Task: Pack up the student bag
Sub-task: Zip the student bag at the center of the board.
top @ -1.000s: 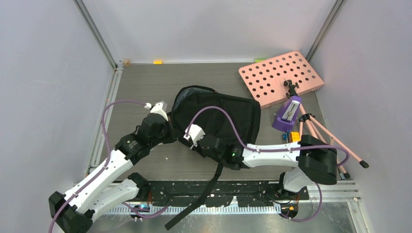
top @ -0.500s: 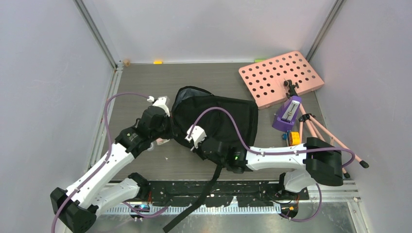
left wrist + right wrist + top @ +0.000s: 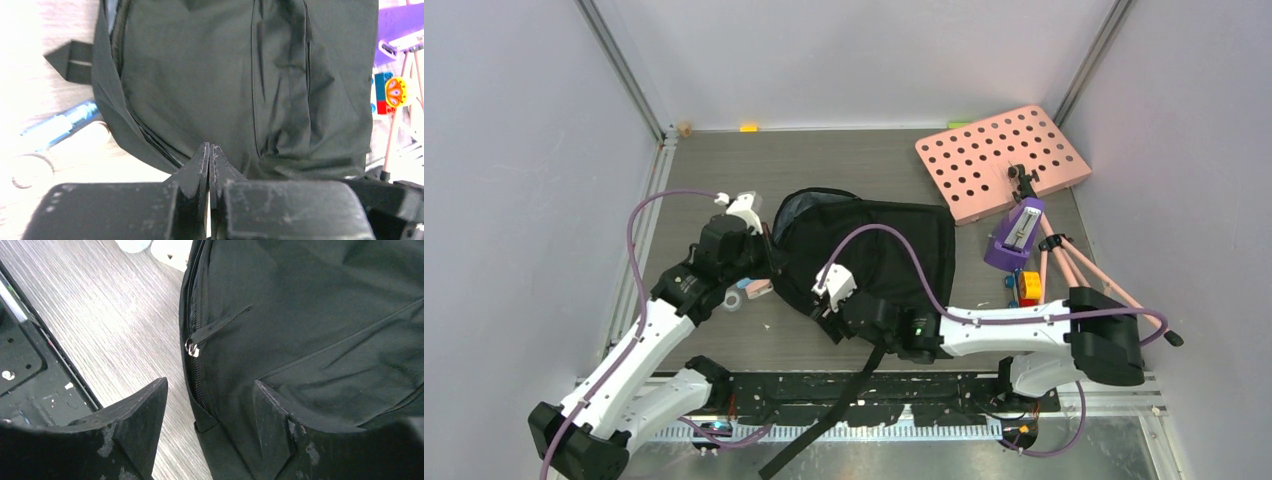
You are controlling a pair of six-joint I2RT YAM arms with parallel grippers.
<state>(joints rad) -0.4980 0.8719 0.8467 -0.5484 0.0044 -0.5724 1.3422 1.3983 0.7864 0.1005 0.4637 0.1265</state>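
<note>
Touching tip to tip: fingers of left gripper (image 3: pixel 209 150), poised over bag (image 3: pixel 894 245) left edge; blue pen (image 3: pixel 59 125) beside it. Bag lies flat mid-table (image 3: pixel 724 170). Right gripper (image 3: pixel 210 382) fingers apart, straddling bag's near zipper edge, by metal pull (image 3: pixel 192 347). Pink board (image 3: pixel 1004 160) far right.

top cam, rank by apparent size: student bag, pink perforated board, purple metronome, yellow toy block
1. student bag, largest, though the arms cover part of it
2. pink perforated board
3. purple metronome
4. yellow toy block, smallest

All lie on the table, so nearness barely skews this.
</note>
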